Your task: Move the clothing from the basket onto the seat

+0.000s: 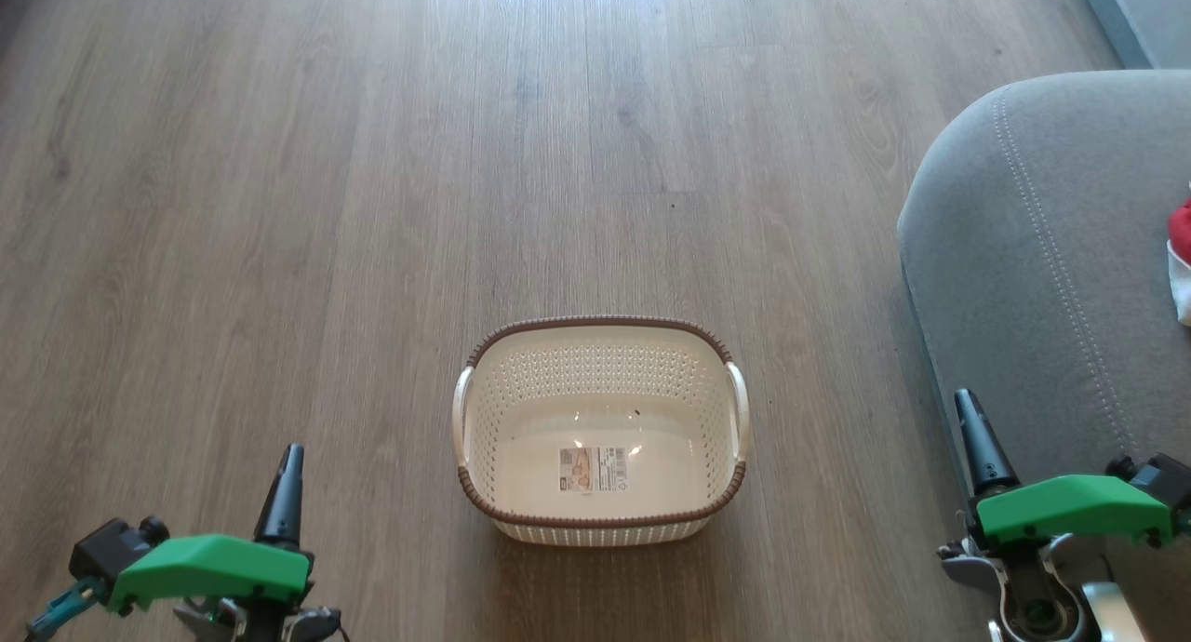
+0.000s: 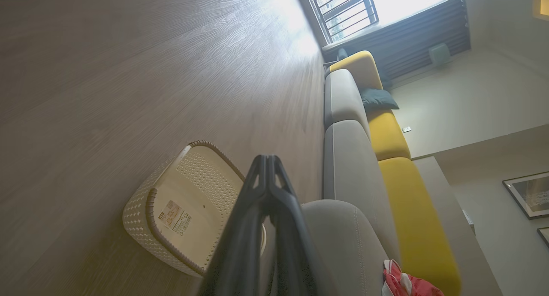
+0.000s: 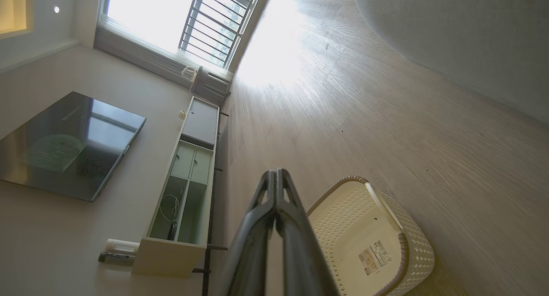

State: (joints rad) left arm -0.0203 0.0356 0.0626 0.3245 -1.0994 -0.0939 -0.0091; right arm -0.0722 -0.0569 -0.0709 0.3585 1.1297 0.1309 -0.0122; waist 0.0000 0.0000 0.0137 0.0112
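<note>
The cream basket (image 1: 600, 340) with its brown rim stands on the floor in the middle, holding nothing but its label sticker (image 1: 593, 468). The grey sofa seat (image 1: 1042, 279) fills the right side, and a bit of red and white clothing (image 1: 1180, 251) lies on it at the right edge. In the left wrist view that red garment (image 2: 403, 283) rests on the grey cushion (image 2: 343, 236) beside the basket (image 2: 188, 193). My left gripper (image 1: 290, 456) hangs shut at the lower left, fingertips (image 2: 266, 159) together. My right gripper (image 1: 968, 405) is shut at the lower right beside the sofa edge.
Wooden floor (image 1: 372, 205) stretches all around the basket. Yellow sofa back cushions (image 2: 411, 210) and a dark pillow (image 2: 377, 99) lie further along. A TV (image 3: 64, 146), a low cabinet (image 3: 184, 188) and a barred window (image 3: 214, 21) stand on the far side.
</note>
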